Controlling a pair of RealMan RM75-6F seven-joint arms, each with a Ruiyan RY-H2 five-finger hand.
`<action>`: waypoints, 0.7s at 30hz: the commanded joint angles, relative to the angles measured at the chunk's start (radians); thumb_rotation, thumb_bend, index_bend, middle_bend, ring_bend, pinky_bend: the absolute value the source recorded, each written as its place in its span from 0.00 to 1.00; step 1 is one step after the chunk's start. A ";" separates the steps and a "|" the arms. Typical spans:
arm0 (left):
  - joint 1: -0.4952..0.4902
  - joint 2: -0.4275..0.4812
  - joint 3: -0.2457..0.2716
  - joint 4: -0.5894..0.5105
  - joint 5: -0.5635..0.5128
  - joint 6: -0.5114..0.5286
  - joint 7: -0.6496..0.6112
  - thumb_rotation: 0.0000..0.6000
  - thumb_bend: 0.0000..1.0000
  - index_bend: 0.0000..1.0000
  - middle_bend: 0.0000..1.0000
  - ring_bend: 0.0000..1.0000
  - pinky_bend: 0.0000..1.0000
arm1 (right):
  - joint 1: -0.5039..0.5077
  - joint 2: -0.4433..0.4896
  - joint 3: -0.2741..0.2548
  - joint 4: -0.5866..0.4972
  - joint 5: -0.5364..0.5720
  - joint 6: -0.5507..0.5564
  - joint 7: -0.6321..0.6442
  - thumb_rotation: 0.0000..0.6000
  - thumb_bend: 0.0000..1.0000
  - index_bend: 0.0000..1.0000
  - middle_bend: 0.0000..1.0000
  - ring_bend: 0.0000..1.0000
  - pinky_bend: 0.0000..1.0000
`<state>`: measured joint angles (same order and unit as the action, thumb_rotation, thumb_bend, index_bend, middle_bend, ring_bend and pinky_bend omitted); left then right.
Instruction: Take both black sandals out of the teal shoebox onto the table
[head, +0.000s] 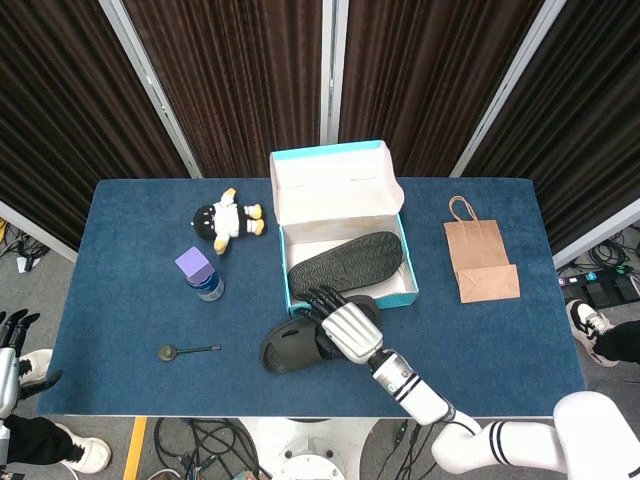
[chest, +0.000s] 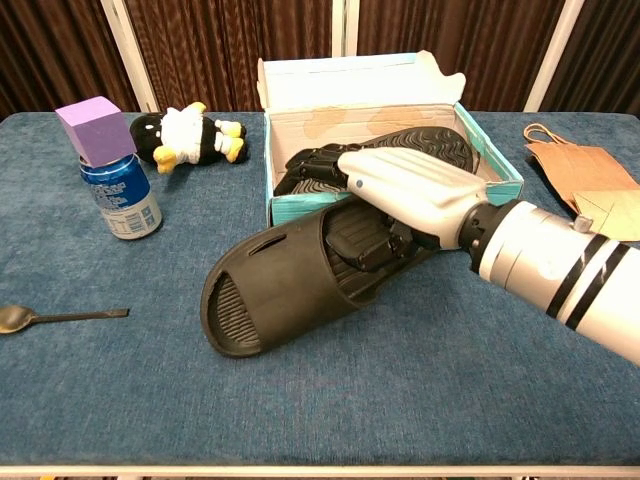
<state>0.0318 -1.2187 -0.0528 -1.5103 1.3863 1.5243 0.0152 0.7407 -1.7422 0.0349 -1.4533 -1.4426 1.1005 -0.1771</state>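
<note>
Head view: the right robot hand (head: 342, 325) is open over one black sandal (head: 292, 346), which is lying low over the blue surface (head: 130, 300) just at the 7 o'clock corner of the teal shoebox (head: 296, 310). Whether its sole is fully resting on the cloth is hard to tell from above. The second sandal (head: 350, 262) is lying sole-up inside the box, running diagonally. The left robot hand (head: 8, 345) is showing only at the far left edge, below the surface; its fingers are sticking up, but whether it is released or clenched I cannot tell. At 9 o'clock of the box a blue can (head: 208, 287) is carrying a purple cube (head: 193, 264); a penguin toy (head: 228, 218) is lying at 10 o'clock, a spoon (head: 186, 350) at 8 o'clock, and a paper bag (head: 477, 259) at 3 o'clock.

Chest view: the robot hand's fingers (chest: 330, 160) are stretching out over the box's front edge, its thumb over the footbed of the near sandal (chest: 290, 290), whose toe end is pointing toward 7 o'clock and appears to be touching the cloth. It is a chunky, moulded slide with a ribbed footbed. Behind, the other sandal (chest: 440, 140) is showing its zigzag tread in the box (chest: 300, 208).

By my judgement the task is roughly half done: one sandal is out and released; the other is not yet removed.
</note>
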 joint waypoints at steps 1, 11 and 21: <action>0.000 -0.001 -0.001 0.004 0.000 0.000 -0.003 1.00 0.00 0.18 0.10 0.02 0.12 | -0.017 -0.011 -0.005 -0.006 -0.003 0.009 -0.014 1.00 0.42 0.03 0.00 0.00 0.00; 0.001 -0.005 -0.002 0.016 0.004 0.001 -0.013 1.00 0.00 0.18 0.10 0.02 0.12 | -0.036 0.085 -0.007 -0.131 0.042 -0.031 -0.174 1.00 0.11 0.00 0.00 0.00 0.00; 0.006 -0.005 -0.002 0.019 0.007 0.007 -0.017 1.00 0.00 0.18 0.10 0.02 0.12 | -0.037 0.273 0.043 -0.270 0.108 -0.053 -0.268 1.00 0.00 0.00 0.00 0.00 0.00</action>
<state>0.0373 -1.2240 -0.0550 -1.4909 1.3931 1.5314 -0.0013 0.7047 -1.5156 0.0567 -1.6863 -1.3415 1.0503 -0.4669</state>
